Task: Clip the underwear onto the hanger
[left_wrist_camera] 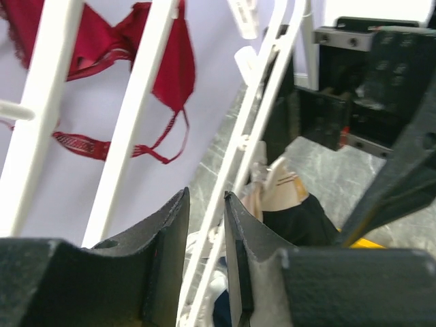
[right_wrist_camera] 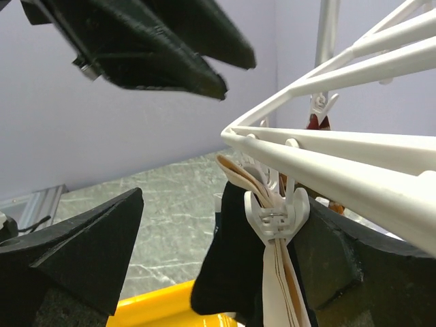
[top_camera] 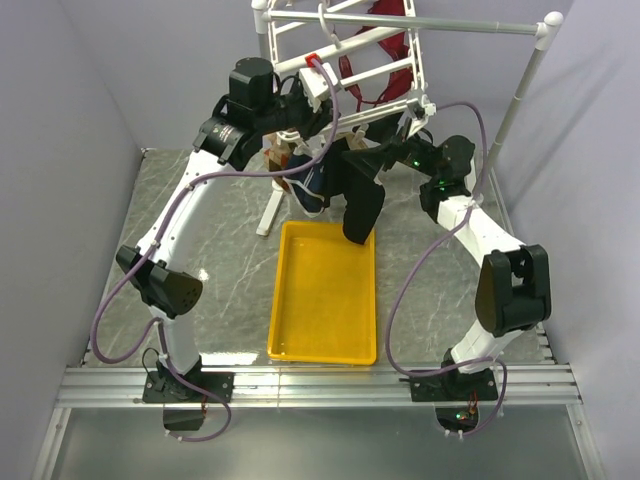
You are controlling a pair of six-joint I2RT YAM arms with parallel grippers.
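The black underwear (top_camera: 362,205) hangs from the white hanger (top_camera: 345,45) above the tray. In the right wrist view a white clip (right_wrist_camera: 276,211) is closed on its tan waistband (right_wrist_camera: 278,286), with the black cloth (right_wrist_camera: 231,272) drooping below. My right gripper (right_wrist_camera: 225,266) is wide open around the clip and cloth; its right finger lies behind the waistband. It also shows in the top view (top_camera: 378,158). My left gripper (left_wrist_camera: 206,231) sits at the hanger's near edge (top_camera: 312,100), jaws a narrow gap apart, holding nothing, with a hanger bar (left_wrist_camera: 235,160) seen beyond them.
A yellow tray (top_camera: 283,290) lies under the underwear. A navy pair (top_camera: 312,188) hangs beside it. A red garment (left_wrist_camera: 163,61) hangs further back on the rack. A white pole stand (top_camera: 520,80) rises at the right. Grey walls close in on both sides.
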